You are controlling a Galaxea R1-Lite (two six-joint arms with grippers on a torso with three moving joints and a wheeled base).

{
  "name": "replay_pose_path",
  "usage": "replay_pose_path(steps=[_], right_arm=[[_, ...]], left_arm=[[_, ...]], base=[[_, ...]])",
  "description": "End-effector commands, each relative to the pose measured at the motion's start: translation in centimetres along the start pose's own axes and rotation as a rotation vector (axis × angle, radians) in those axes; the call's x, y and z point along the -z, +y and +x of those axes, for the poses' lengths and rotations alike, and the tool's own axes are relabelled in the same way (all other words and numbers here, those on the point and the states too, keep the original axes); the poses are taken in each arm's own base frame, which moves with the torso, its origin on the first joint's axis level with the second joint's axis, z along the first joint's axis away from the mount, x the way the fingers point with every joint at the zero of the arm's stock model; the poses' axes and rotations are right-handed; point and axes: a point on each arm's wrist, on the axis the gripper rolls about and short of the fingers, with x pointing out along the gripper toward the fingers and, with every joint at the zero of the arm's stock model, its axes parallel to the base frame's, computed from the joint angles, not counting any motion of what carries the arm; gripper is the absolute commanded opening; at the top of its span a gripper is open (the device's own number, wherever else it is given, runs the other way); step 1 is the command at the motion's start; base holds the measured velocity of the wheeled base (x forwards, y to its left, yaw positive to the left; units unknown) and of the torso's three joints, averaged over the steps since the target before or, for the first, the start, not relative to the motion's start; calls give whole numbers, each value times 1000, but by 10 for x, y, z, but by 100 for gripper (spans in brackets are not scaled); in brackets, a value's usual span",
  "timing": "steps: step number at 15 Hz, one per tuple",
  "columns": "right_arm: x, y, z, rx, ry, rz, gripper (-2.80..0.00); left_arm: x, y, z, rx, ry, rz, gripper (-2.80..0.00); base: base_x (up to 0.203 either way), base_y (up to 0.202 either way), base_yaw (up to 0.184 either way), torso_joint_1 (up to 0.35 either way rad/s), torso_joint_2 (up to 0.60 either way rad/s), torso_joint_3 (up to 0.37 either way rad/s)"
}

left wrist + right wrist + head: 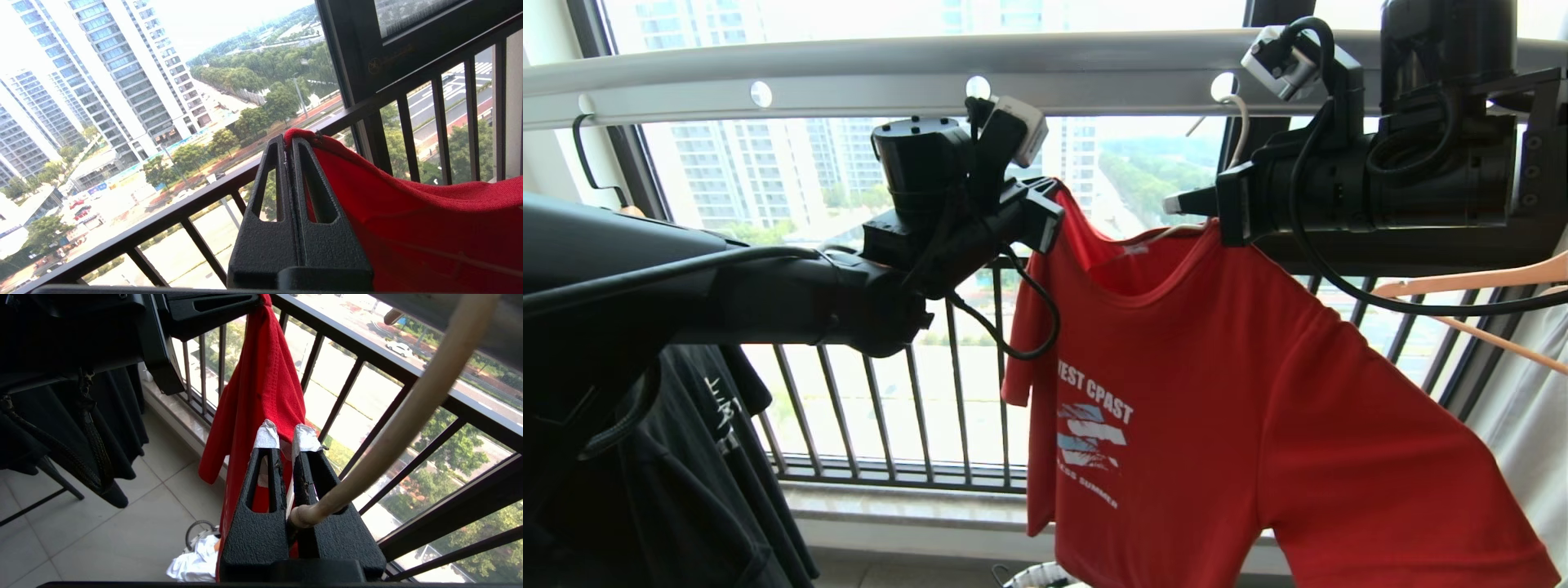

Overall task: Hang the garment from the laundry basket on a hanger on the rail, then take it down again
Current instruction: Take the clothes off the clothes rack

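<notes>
The red garment (1217,392) with white chest lettering hangs under the pale grey rail (890,73). My left gripper (1045,208) is shut on its shoulder edge; the cloth (408,228) bulges out past the closed tips (288,141). My right gripper (1180,202) sits at the collar's other side, shut on the neck of the whitish hanger (1241,122). The hanger's hook rises to a hole in the rail. In the right wrist view the hanger (408,408) leaves the taped jaws (286,435) in front of the garment (261,375). The laundry basket (196,547) stands on the floor below.
A black printed T-shirt (686,474) hangs at the left behind my left arm. Light wooden hangers (1478,282) and a pale curtain (1527,425) hang at the right. The dark barred window railing (915,392) runs just behind the rail.
</notes>
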Motion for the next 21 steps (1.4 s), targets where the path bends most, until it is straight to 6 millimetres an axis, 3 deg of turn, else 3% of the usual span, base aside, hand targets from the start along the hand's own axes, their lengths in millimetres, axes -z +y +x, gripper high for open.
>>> replay_pose_path(steps=[1, 8, 10, 14, 18, 21], right_arm=[[0, 1, 0, -7, 4, 0, -280], [6, 1, 2, -13, 22, 8, -280], [7, 0, 4, -18, 23, 8, -280], [8, 0, 7, -20, 27, 7, -280], [7, 0, 7, -19, 24, 6, -280], [8, 0, 8, -20, 27, 7, -280]], left_arm=[[26, -10, 12, 20, 42, -11, -280], [44, -4, 21, -41, -34, 0, -280], [40, -4, 20, -38, -48, -7, -280], [16, -25, 11, 18, -85, -88, -280], [2, -53, -12, 124, -73, -172, -280], [-8, -57, -23, 209, -94, -217, -280]], base=[[0, 0, 0, 0, 0, 0], [0, 0, 0, 0, 0, 0], [0, 0, 0, 0, 0, 0], [0, 0, 0, 0, 0, 0], [0, 0, 0, 0, 0, 0], [0, 0, 0, 0, 0, 0]])
